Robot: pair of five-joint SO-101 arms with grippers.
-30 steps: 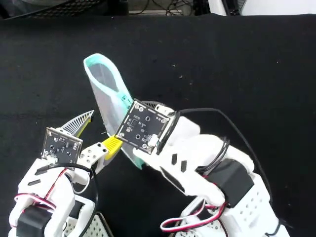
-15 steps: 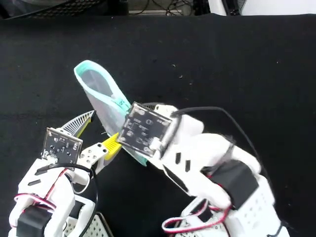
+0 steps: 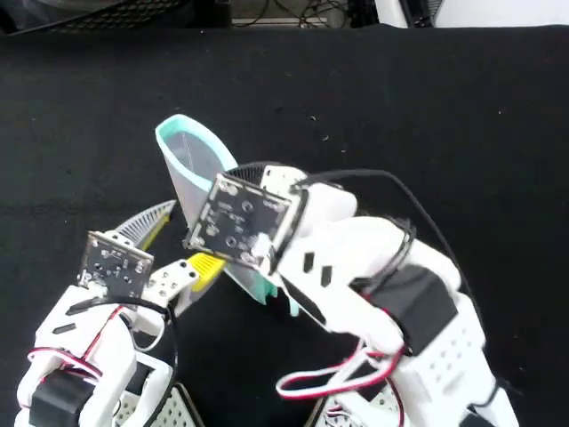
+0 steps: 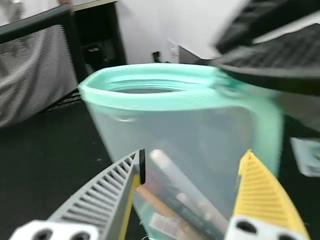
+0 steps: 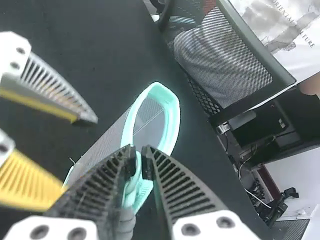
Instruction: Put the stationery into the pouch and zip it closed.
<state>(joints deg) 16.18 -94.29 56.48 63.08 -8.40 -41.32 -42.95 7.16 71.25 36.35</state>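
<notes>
Pouch of clear mesh with mint-green rim [image 3: 189, 160], mouth open, above the black table [image 3: 444, 107].
Right gripper [image 5: 137, 161] is pinched on its green edge; left gripper [image 4: 194, 156] is spread wide, holding nothing, just beside it; stationery [image 4: 175, 200] lies inside.

From above, the black square camera board [image 3: 238, 222] on the right arm covers the lower half of the translucent mint-rimmed soft pouch [image 3: 189, 156] and the right gripper [image 5: 138, 150]. From the right wrist, we cannot tell whether its black fingers [image 5: 175, 195] pinch the rim or a zip pull. Through the pouch wall, from the left wrist, the stationery [image 4: 175, 192] blurs, but we can tell some pieces apart.
</notes>
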